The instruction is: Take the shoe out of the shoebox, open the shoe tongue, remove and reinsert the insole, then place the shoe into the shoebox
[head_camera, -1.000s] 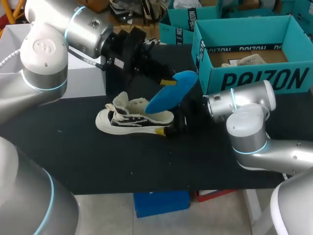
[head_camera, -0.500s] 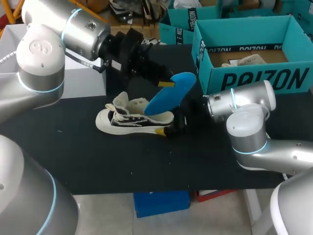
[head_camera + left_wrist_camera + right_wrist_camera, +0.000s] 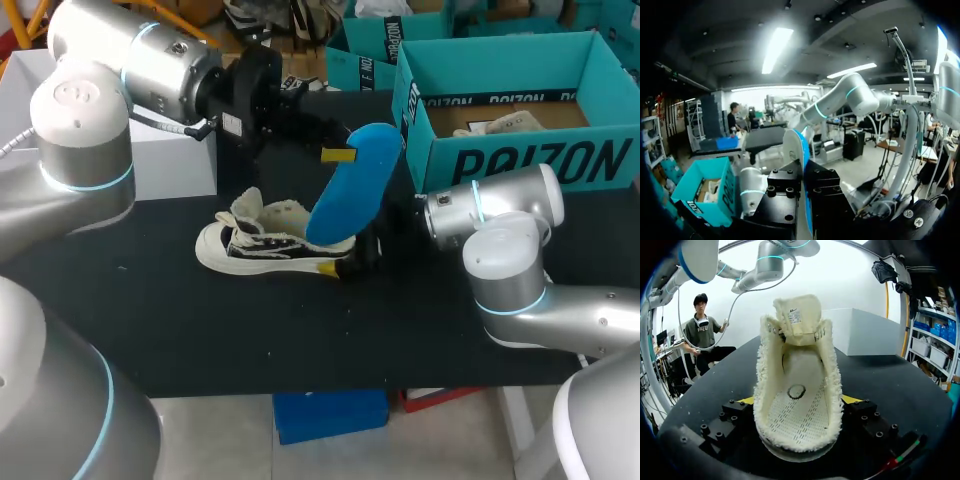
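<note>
The left pincer (image 3: pixel 343 156) grips the blue insole (image 3: pixel 345 200) and holds it up, tilted, over the heel end of the shoe (image 3: pixel 262 240). The right pincer (image 3: pixel 800 400) hugs the shoe's heel from both sides. The shoe sits on the black bench (image 3: pixel 250 330), tongue standing up, near the teal shoebox (image 3: pixel 520 160).
</note>
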Tool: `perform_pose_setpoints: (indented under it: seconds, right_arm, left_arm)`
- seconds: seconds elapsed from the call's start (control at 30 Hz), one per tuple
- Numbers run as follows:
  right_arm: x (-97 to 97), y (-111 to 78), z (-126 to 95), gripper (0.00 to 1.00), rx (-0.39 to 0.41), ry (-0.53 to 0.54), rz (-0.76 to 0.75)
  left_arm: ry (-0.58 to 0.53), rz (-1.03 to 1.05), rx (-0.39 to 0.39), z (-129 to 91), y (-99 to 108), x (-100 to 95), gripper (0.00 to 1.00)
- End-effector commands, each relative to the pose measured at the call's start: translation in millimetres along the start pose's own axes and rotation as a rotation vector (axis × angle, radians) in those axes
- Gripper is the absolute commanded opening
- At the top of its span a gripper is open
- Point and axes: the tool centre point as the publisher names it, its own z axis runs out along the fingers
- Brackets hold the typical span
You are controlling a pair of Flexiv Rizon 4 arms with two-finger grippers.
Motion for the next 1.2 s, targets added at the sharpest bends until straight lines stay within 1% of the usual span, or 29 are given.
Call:
perform_pose_setpoints:
  seconds: [0.03, 0.07, 0.1, 0.17, 0.2, 0.23, 0.27, 0.3, 0.33, 0.37, 0.4, 0.47, 0.5, 0.53, 0.57, 0.63, 0.67, 0.7, 0.73, 0.8, 0.87, 0.9, 1.03, 1.07, 1.2]
  right_arm:
    - [-0.5, -6.4, 4.8, 0.00, 0.001, -0.002, 0.002]
    - [-0.5, -6.4, 4.8, 0.00, 0.001, -0.002, 0.002]
    - [-0.5, -6.4, 4.8, 0.00, 0.001, -0.002, 0.002]
    - [-0.5, -6.4, 4.8, 0.00, 0.001, -0.002, 0.002]
    - [-0.5, -6.4, 4.8, 0.00, 0.001, -0.002, 0.002]
    - [-0.5, -6.4, 4.8, 0.00, 0.001, -0.002, 0.002]
    - [-0.5, -6.4, 4.8, 0.00, 0.001, -0.002, 0.002]
    - [-0.5, -6.4, 4.8, 0.00, 0.001, -0.002, 0.002]
    - [-0.5, -6.4, 4.8, 0.00, 0.001, -0.002, 0.002]
    - [-0.5, -6.4, 4.8, 0.00, 0.001, -0.002, 0.002]
    - [-0.5, -6.4, 4.8, 0.00, 0.001, -0.002, 0.002]
    - [-0.5, -6.4, 4.8, 0.00, 0.001, -0.002, 0.002]
    - [-0.5, -6.4, 4.8, 0.00, 0.001, -0.002, 0.002]
    - [-0.5, -6.4, 4.8, 0.00, 0.001, -0.002, 0.002]
    - [-0.5, -6.4, 4.8, 0.00, 0.001, -0.002, 0.002]
    - [-0.5, -6.4, 4.8, 0.00, 0.001, -0.002, 0.002]
    - [-0.5, -6.4, 4.8, 0.00, 0.001, -0.002, 0.002]
    - [-0.5, -6.4, 4.8, 0.00, 0.001, -0.002, 0.002]
    - [-0.5, -6.4, 4.8, 0.00, 0.001, -0.002, 0.002]
    - [-0.5, -6.4, 4.8, 0.00, 0.001, -0.002, 0.002]
    - [-0.5, -6.4, 4.8, 0.00, 0.001, -0.002, 0.002]
    - [-0.5, -6.4, 4.8, 0.00, 0.001, -0.002, 0.002]
    - [-0.5, -6.4, 4.8, 0.00, 0.001, -0.002, 0.002]
    - [-0.5, -6.4, 4.8, 0.00, 0.001, -0.002, 0.002]
    - [-0.5, -6.4, 4.8, 0.00, 0.001, -0.002, 0.002]
  left_arm:
    - [0.024, -0.048, 0.088, 3.4, -1.0, -5.0, 0.00]
    - [0.021, -0.061, 0.107, 3.9, -2.9, -4.5, 0.00]
    - [0.021, -0.060, 0.093, 3.9, -3.4, -4.6, 0.00]
    - [0.028, -0.098, 0.166, 4.3, -4.7, -4.9, 0.00]
    - [0.018, -0.099, 0.163, 4.1, -5.0, -5.0, 0.00]
    - [0.022, -0.113, 0.181, 4.0, -4.7, -5.2, 0.00]
    - [0.027, -0.135, 0.220, 4.2, -4.2, -5.3, 0.00]
    - [0.016, -0.132, 0.233, 4.2, -4.7, -5.2, 0.00]
    - [0.008, -0.132, 0.223, 4.1, -5.0, -5.0, 0.00]
    - [0.007, -0.137, 0.242, 4.1, -4.6, -4.9, 0.00]
    - [0.010, -0.150, 0.283, 3.6, -4.8, -4.3, 0.00]
    - [0.000, -0.152, 0.301, 1.5, -5.0, -3.6, 0.00]
    - [0.015, -0.179, 0.370, -0.7, -4.4, -3.5, 0.00]
    - [0.002, -0.173, 0.374, -2.9, -5.0, -3.3, 0.00]
    - [-0.015, -0.162, 0.347, -6.2, -4.8, -3.6, 0.00]
    - [-0.005, -0.180, 0.422, -10.4, -6.4, -2.4, 0.00]
    - [-0.018, -0.170, 0.401, -11.9, -7.8, -1.9, 0.00]
    - [-0.019, -0.172, 0.402, -14.6, -8.7, -2.1, 0.00]
    - [-0.015, -0.177, 0.421, -15.9, -10.3, -1.8, 0.00]
    - [-0.024, -0.170, 0.414, -18.5, -14.0, -1.7, 0.00]
    - [-0.021, -0.174, 0.429, -20.7, -18.2, -2.1, 0.00]
    - [-0.027, -0.170, 0.417, -21.5, -20.3, -2.3, 0.00]
    - [-0.026, -0.169, 0.416, -23.5, -27.6, -4.1, 0.00]
    - [-0.022, -0.169, 0.429, -23.9, -29.4, -4.6, 0.00]
    - [-0.016, -0.174, 0.437, -24.8, -34.6, -5.5, 0.00]
